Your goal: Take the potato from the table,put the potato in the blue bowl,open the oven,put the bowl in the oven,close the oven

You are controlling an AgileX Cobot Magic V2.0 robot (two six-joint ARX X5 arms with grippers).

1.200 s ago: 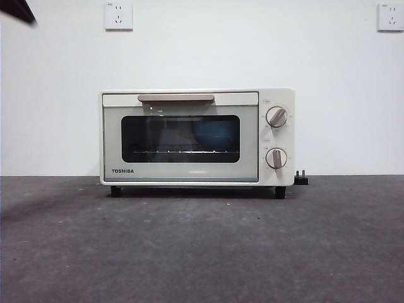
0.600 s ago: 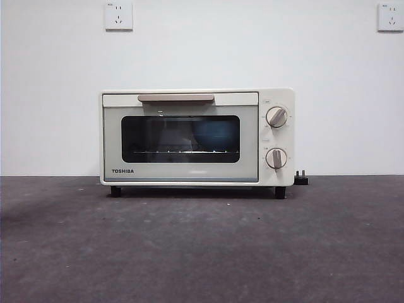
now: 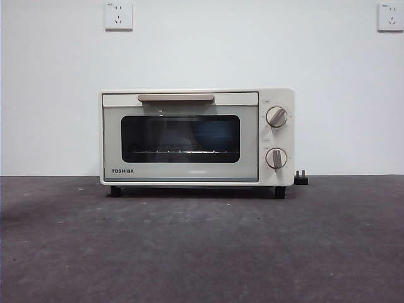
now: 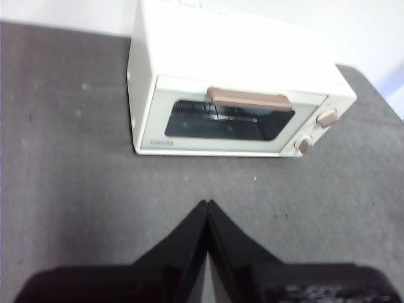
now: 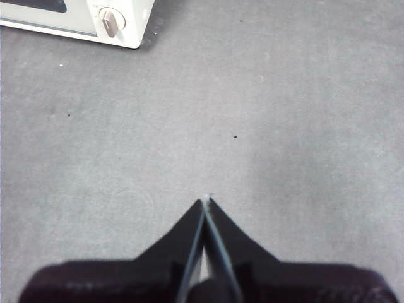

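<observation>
The cream-white oven (image 3: pixel 197 136) stands on the dark grey table (image 3: pixel 202 246) with its glass door closed; its beige handle (image 3: pixel 175 98) runs along the top. Through the glass, a blue shape (image 3: pixel 214 134) sits on the rack, most likely the blue bowl. The potato is hidden. My left gripper (image 4: pixel 207 203) is shut and empty, hovering high over the table in front of the oven (image 4: pixel 233 95). My right gripper (image 5: pixel 206 201) is also shut and empty, over bare table off the oven's knob corner (image 5: pixel 113 22). Neither arm shows in the front view.
Two round knobs (image 3: pixel 276 117) sit on the oven's right side. A black plug (image 3: pixel 301 179) lies by the oven's right rear foot. Two wall sockets (image 3: pixel 118 16) are high on the white wall.
A black arm tip at the front view's top left corner a second ago has gone out of view. The oven has not moved.
</observation>
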